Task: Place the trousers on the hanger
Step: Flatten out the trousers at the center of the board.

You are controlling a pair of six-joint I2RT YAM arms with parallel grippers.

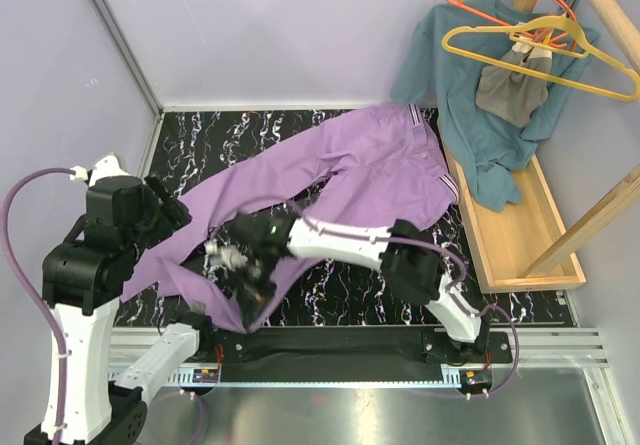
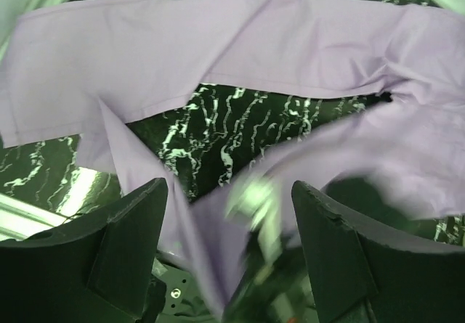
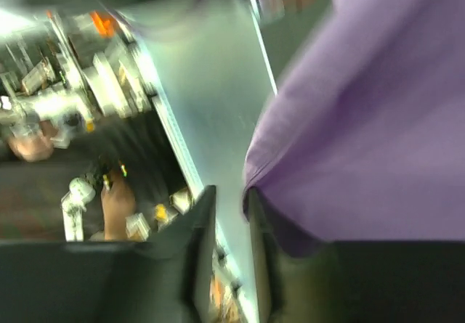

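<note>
on the table (image 1: 200, 135), sprawled lilac trousers (image 1: 370, 165)

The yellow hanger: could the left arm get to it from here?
Probably not. The hanger hangs far right on the rack, while the left tool sits far left, with the right arm between.

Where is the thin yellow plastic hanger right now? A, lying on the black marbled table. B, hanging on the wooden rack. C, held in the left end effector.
B: the thin yellow plastic hanger hangs on the wooden rack in front of the teal shirt, apart from the lilac cloth trousers.
</note>
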